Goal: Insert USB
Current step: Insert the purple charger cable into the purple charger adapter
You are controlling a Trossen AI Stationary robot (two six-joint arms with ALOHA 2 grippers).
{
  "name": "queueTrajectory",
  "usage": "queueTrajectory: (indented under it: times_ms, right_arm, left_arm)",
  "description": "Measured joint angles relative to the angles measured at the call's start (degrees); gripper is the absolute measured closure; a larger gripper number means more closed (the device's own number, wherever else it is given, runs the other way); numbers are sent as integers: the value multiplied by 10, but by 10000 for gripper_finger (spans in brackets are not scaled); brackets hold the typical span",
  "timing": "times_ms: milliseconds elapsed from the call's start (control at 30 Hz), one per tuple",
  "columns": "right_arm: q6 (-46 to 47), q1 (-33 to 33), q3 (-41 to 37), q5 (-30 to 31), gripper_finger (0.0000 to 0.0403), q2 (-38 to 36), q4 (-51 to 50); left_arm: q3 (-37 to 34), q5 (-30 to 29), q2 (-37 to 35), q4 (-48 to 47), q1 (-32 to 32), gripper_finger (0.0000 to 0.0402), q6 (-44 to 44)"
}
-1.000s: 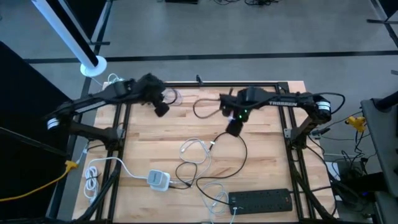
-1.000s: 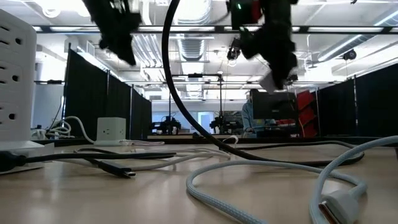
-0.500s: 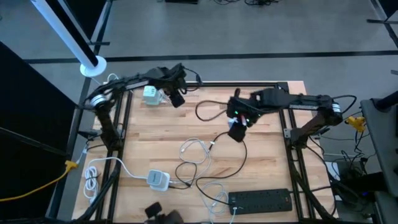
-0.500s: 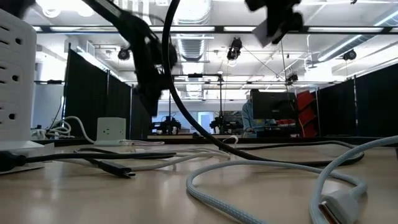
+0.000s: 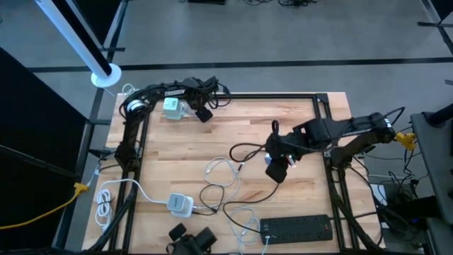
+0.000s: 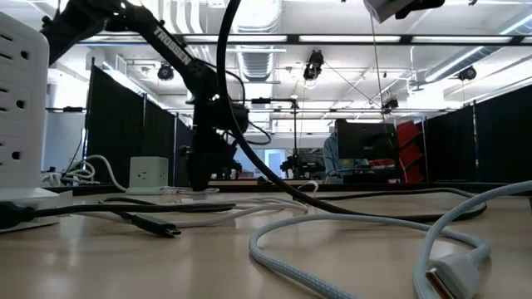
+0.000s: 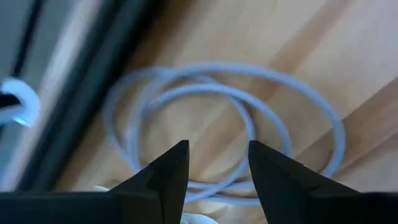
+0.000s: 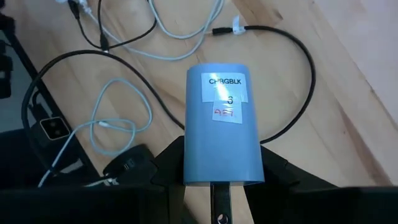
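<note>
- Blue-grey charger block (image 8: 217,130), labelled CHRGBLK, sits clamped between the fingers of the right gripper (image 8: 217,177), with a black cable (image 8: 292,81) lying beneath it on the wood.
- From above, the right gripper (image 5: 277,168) hangs over the right middle of the desk (image 5: 297,113), raised off the wood; in the low view the block (image 6: 399,8) shows at the very top, well above the desk.
- Just left of it on the desk lie a looped white cable (image 5: 221,173) and the black cable's loop (image 5: 248,152).
- Near the right front edge lies a black power strip (image 5: 297,227), with another white cable (image 5: 244,219) coiled just left of it.
- At the far left corner, the left gripper (image 5: 203,113) is down close to the desk, its fingers (image 7: 168,168) apart with nothing between them, over a coil of pale cable (image 7: 236,124).
- A white adapter (image 5: 172,108) stands just left of that gripper; in the low view it shows as a white cube (image 6: 150,174) beside the left arm (image 6: 208,124).
- Another white adapter (image 5: 180,204) with its white cord (image 5: 113,195) lies at the near left of the desk.
</note>
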Motion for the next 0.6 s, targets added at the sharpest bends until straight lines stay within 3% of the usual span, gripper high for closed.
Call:
queueTrajectory:
  times_ms: [233,433,600]
  right_arm:
    - [30,12,0,15,288,0,3]
    - [-1,7,0,30,288,-2,14]
    - [-14,3,0,32,288,-9,14]
  left_arm:
    - [0,68,3,-25,-27,283,-13]
    - [-3,220,-43,4,-83,301,-1]
    - [-2,208,-84,7,-104,302,28]
